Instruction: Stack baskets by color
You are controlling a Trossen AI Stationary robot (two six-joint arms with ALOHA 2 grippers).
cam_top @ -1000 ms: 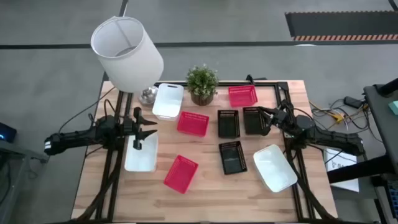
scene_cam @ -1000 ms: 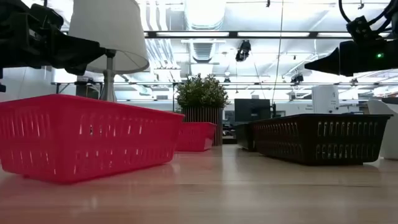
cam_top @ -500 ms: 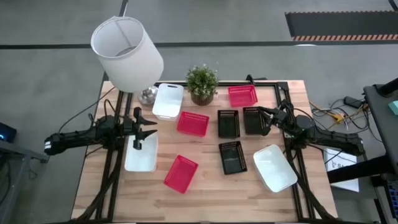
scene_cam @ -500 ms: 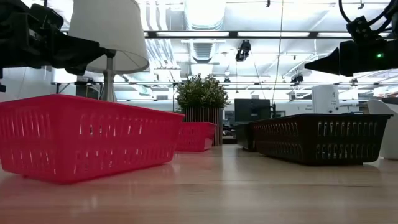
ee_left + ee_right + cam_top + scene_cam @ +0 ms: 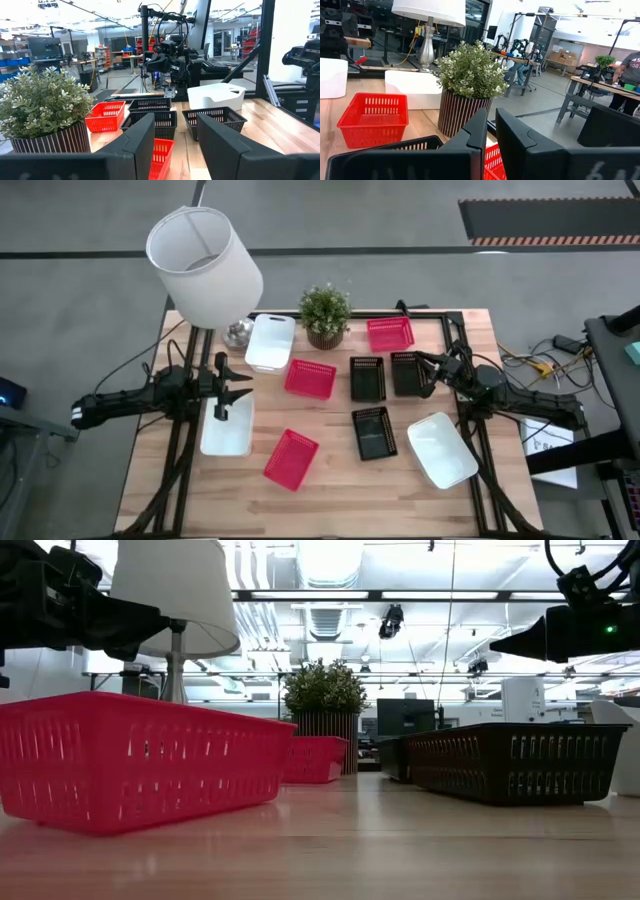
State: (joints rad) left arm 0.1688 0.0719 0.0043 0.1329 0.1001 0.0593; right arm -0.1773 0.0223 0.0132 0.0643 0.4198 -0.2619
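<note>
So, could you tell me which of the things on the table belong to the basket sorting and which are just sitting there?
Part of the job:
- three red baskets
- three black baskets
- three white baskets

Just lying about:
- lamp with white lampshade
- potted plant

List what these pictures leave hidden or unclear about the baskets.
- Low view: the near red basket blocks the table behind it; no white basket shows whole.
- High view: left claw covers part of a white basket.
- Right wrist view: the black basket is hidden below its rim by the right claw.
</note>
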